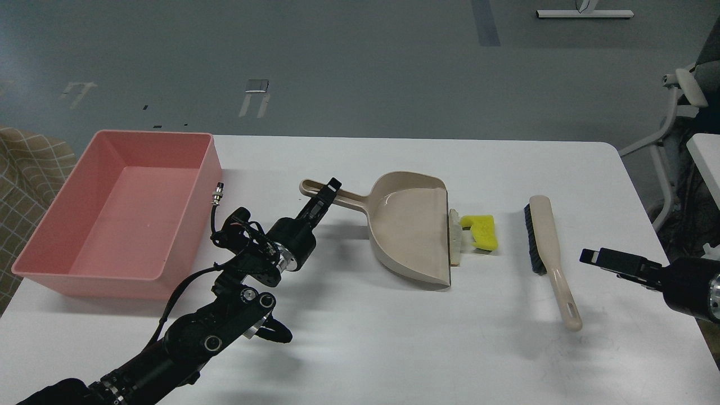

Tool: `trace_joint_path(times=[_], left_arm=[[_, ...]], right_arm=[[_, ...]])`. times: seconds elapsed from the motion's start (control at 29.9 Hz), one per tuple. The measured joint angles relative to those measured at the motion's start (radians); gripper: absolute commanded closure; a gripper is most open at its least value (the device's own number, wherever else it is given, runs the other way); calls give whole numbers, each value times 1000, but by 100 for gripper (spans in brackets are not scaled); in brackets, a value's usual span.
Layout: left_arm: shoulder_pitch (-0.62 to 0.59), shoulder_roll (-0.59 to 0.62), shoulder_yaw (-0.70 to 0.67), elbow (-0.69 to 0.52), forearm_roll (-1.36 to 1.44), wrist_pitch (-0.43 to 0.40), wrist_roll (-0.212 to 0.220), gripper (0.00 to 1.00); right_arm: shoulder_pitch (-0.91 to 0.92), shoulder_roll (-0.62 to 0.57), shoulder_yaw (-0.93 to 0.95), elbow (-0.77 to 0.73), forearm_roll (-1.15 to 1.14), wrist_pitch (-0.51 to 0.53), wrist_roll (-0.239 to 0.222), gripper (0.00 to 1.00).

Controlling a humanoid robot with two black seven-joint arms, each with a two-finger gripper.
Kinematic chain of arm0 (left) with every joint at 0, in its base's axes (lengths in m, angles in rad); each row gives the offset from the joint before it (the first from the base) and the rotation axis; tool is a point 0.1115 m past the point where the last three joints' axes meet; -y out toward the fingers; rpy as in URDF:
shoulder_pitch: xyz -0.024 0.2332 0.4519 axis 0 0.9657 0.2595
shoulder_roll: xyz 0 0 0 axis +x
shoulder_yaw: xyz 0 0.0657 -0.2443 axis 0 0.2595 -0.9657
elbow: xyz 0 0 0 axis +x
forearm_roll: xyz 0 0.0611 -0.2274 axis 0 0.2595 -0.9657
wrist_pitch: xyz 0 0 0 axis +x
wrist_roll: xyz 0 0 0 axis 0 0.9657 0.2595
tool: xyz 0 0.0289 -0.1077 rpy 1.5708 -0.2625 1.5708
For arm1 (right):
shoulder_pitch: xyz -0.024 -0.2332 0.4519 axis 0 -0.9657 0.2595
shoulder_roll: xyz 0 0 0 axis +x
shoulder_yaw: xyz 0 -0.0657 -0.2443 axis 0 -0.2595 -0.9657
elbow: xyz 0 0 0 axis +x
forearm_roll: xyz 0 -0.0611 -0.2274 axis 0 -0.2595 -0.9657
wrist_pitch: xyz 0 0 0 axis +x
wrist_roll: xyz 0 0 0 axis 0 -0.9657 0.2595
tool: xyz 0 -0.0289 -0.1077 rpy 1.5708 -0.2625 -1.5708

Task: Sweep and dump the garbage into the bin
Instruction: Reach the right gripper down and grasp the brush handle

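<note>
A white table (pixel 365 349) fills the lower two-thirds of the frame, with grey floor beyond it. At centre lies a beige dustpan (pixel 408 225), its open mouth facing right and its long handle pointing left. Just beside that mouth sits the garbage: a bright-yellow notched spongy chunk (pixel 481 233) and, between it and the pan's lip, a thin whitish-tan ridged strip (pixel 454 235) touching the lip. Further right, a beige brush (pixel 548 250) with black bristles lies on the table, apart from the yellow chunk. The salmon-pink bin (pixel 118 214) occupies the left of the frame, well apart from the garbage.

The left gripper (pixel 329 191) reaches in from the lower left to the tip of the dustpan handle; its dark fingers overlap the handle end, but whether they are clamped on it cannot be told. The right gripper (pixel 590 257) enters from the right edge, near the brush handle; its fingers cannot be told apart either.
</note>
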State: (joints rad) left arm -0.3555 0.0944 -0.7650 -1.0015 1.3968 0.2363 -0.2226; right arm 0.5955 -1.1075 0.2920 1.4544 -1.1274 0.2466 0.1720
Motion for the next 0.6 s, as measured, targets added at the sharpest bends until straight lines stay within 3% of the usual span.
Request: trace_joint_path(times=[0.6], left_arm=[[3, -2, 0, -3, -1, 0, -1, 100]], right_arm=[[4, 67, -36, 68, -104, 1, -43, 3]])
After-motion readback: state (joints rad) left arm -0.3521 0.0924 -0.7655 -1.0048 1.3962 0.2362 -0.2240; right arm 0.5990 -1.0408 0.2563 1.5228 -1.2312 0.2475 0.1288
